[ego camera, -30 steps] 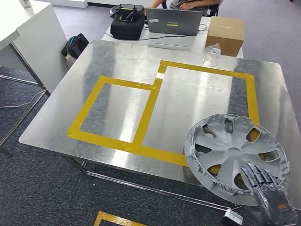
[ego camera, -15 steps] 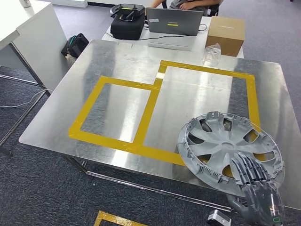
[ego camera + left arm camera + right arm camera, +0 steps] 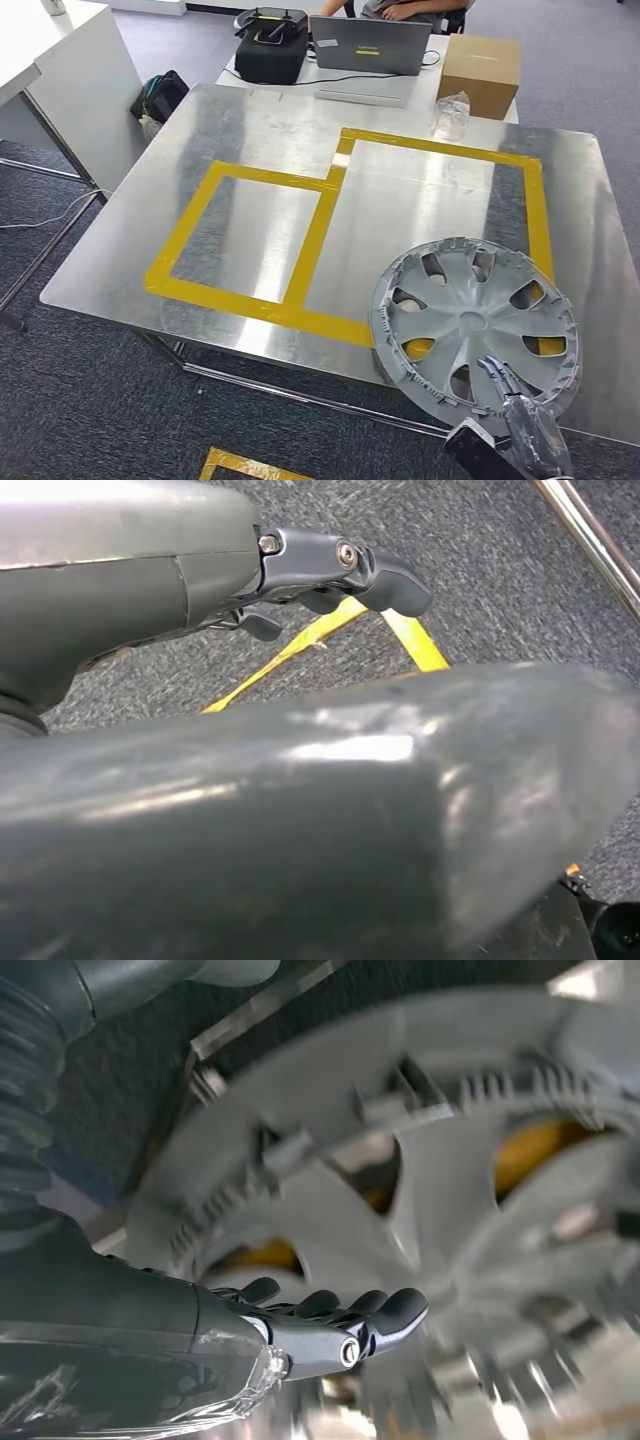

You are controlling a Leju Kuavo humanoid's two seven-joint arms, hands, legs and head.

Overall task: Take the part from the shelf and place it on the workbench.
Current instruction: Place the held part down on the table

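Grey plastic hubcap (image 3: 474,325), round, spoked face up, lying flat on tabletop (image 3: 249,130) over yellow tape (image 3: 317,235) corner. Right robot hand (image 3: 521,420) at its near rim, fingers straight; grip unclear.

The head view is bright and evenly lit, and it is sharp. The metal workbench (image 3: 249,130) reflects the light in wide pale patches of glare. Under its near edge the shadow on the carpet is soft. In the right wrist view the hubcap (image 3: 453,1160) is smeared by motion blur. In the left wrist view the near grey cover (image 3: 302,810) is out of focus, with a small white highlight.
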